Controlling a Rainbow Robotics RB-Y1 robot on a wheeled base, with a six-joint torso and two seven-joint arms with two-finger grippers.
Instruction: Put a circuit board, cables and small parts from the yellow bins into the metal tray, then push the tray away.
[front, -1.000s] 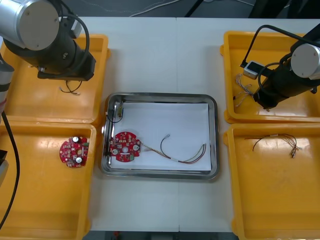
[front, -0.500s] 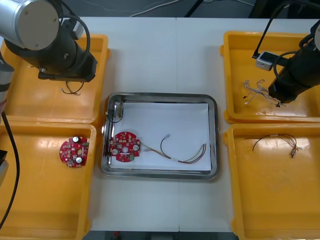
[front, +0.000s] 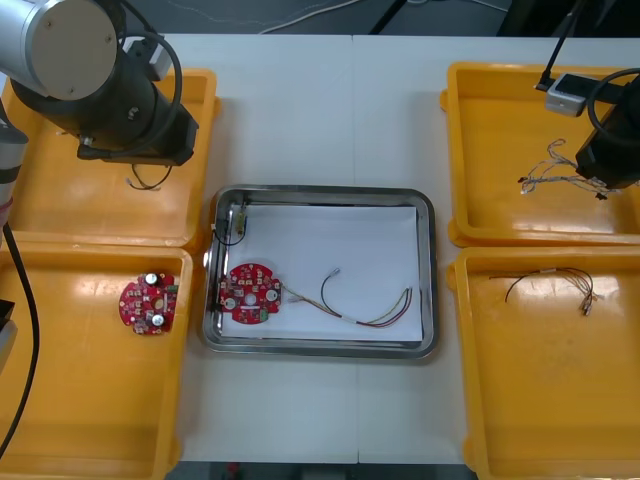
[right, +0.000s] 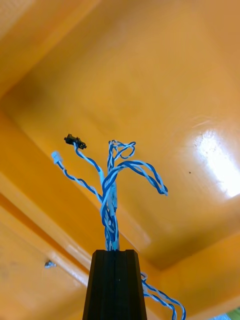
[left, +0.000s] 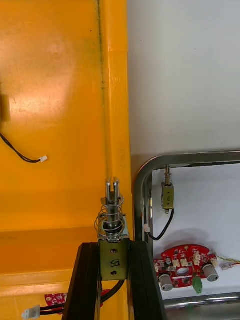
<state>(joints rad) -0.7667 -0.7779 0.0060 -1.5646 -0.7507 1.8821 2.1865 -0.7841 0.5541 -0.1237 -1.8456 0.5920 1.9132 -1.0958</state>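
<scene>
Loading step, about midway. The metal tray (front: 432, 300) is already carrying 1 round red circuit board (front: 250, 293) at its left end, a red and yellow cable (front: 372, 312) right of the board, and 1 other small metal part (front: 238, 214) in its far-left corner.

2 fetches are going at once:
- **Right arm:** over the yellow bin (front: 500, 110) far-right of the tray, the right gripper (right: 115, 254) is pinching a twisted blue and white cable (right: 112, 186), fingers clenched tight on it.
- **Left arm:** over the far-left bin (front: 60, 215), near the tray's far-left corner, the left gripper (left: 114, 246) is clamping a small metal part (left: 113, 220) between its fingers.

Next move, as I am reading it: the left arm is needing to swing in over the tray's white inside, lower, and let go on bare space — the tray's far-right area is looking free. The push is coming after that.

**Cable:** thin and floppy, strands looping and splaying out from the pinch, with a black plug on 1 end and a white plug on another. It is looking clear of the bin floor, and I am judging it likely to swing and catch on the bin wall nearest the tray.

**Metal part:** a small silver block — coil spring and forked pin sticking out past the fingertips.
</scene>
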